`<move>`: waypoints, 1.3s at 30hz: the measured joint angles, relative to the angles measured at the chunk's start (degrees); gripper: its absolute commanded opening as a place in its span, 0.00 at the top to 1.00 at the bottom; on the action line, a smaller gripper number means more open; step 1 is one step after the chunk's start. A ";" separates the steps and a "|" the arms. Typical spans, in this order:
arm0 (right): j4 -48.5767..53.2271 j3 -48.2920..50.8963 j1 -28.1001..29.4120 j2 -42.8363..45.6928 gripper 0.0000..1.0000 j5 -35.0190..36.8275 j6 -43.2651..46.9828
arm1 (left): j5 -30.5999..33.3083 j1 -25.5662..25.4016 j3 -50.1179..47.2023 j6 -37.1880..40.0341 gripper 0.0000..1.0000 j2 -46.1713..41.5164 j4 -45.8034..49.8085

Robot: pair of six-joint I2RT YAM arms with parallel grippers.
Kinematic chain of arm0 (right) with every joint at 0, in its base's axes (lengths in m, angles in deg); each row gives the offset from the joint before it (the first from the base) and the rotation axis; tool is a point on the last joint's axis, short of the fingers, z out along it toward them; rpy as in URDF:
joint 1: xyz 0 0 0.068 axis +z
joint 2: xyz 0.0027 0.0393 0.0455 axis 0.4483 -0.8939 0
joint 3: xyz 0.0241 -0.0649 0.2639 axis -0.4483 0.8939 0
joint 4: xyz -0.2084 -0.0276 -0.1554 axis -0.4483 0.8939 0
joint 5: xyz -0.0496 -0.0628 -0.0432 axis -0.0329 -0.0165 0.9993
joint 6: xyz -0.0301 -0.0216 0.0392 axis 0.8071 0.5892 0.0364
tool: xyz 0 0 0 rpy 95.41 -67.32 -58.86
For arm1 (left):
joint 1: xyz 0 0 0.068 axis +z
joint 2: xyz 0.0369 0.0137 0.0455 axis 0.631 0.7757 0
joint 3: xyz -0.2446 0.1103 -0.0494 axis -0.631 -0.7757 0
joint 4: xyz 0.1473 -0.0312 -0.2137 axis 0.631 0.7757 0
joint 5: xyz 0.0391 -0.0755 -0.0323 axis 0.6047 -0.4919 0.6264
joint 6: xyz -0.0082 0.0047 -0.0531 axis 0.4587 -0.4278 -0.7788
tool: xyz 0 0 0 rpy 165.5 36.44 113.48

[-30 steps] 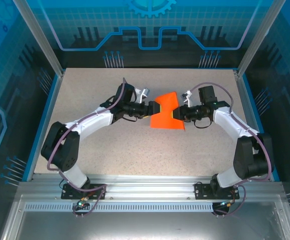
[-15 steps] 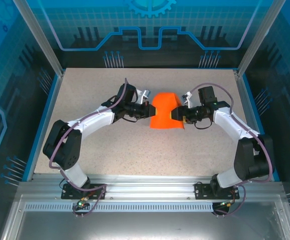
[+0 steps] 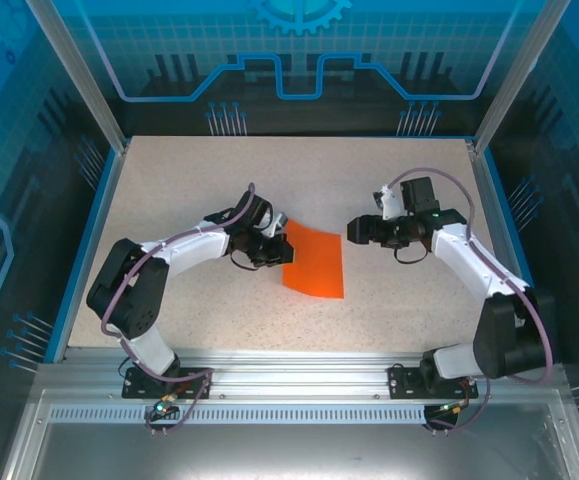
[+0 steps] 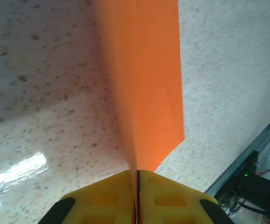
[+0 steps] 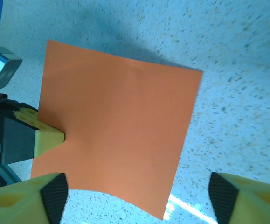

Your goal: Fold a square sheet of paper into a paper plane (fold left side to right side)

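Observation:
The square sheet of paper is plain orange-red and is held up by its left edge over the middle of the table, unfolded. My left gripper is shut on its left edge. In the left wrist view the yellow jaws meet tightly on the thin edge of the paper, which stretches away from them. My right gripper hangs open just right of the sheet's far right corner, touching nothing. From the right wrist view the whole paper shows, with the left gripper's yellow tip on its edge and my own fingers spread wide.
The speckled tabletop has a blue raised rim on the left and right. Metal frame posts stand at the far corners. Bare table lies in front of and behind the paper.
The right gripper opened, let go of the paper and drew back to the right. The left gripper shut on the left edge and pulled the sheet nearer, and the paper came lower but still hangs from it.

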 measured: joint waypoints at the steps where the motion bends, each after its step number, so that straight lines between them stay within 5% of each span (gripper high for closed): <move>1: -1.20 0.07 0.83 -1.68 0.31 -0.35 -0.94 | 0.52 0.00 0.00 0.44 0.87 0.00 0.72; 13: -8.79 -0.87 8.24 -20.06 0.47 -2.23 -7.30 | 2.73 0.04 0.46 2.51 0.78 0.79 4.22; 18: -8.83 -1.03 8.52 -22.47 0.49 -1.75 -7.76 | 2.40 0.02 0.81 2.38 0.63 1.49 3.82; 24: -8.98 -0.92 8.50 -22.97 0.48 -1.22 -7.96 | 0.33 -0.63 0.90 0.09 0.47 1.81 0.26; 39: -17.75 5.75 3.41 -18.12 0.41 -8.37 -11.65 | -3.21 -3.67 2.14 -3.78 0.34 5.27 -7.52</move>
